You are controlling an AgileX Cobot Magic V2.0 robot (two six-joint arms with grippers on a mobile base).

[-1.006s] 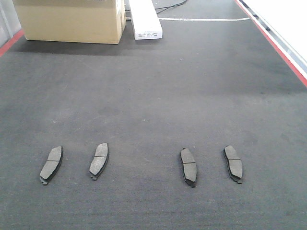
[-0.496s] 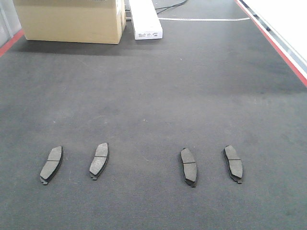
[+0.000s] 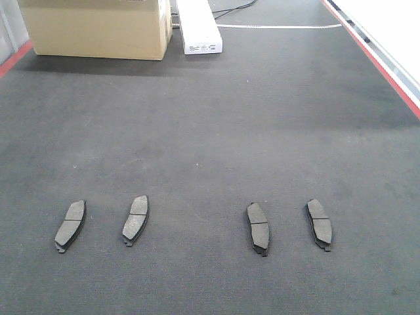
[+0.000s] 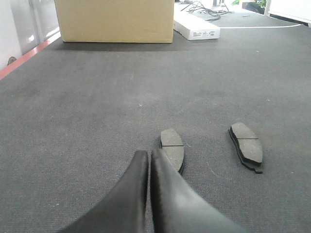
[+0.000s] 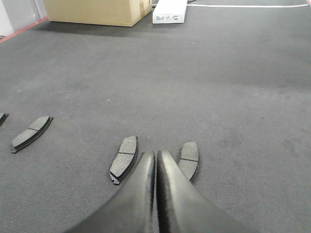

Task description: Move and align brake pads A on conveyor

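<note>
Four dark grey brake pads A lie in a rough row on the charcoal conveyor (image 3: 210, 131): the far-left pad (image 3: 70, 225), the second (image 3: 136, 217), the third (image 3: 258, 226) and the far-right one (image 3: 319, 223). The front view shows neither gripper. In the left wrist view my left gripper (image 4: 148, 153) is shut on nothing, well above the belt, with one pad (image 4: 172, 148) right beside its right fingertip and another pad (image 4: 246, 145) further right. My right gripper (image 5: 156, 153) is also shut and empty, its tips between two pads (image 5: 124, 158) (image 5: 188, 160). Another pad (image 5: 31, 132) lies off to the left.
A cardboard box (image 3: 98, 26) and a long white box (image 3: 199, 29) stand at the far end of the belt. Red stripes run along the right edge (image 3: 380, 62) and the left edge (image 3: 13, 59). A white cable (image 3: 282, 26) lies at the back.
</note>
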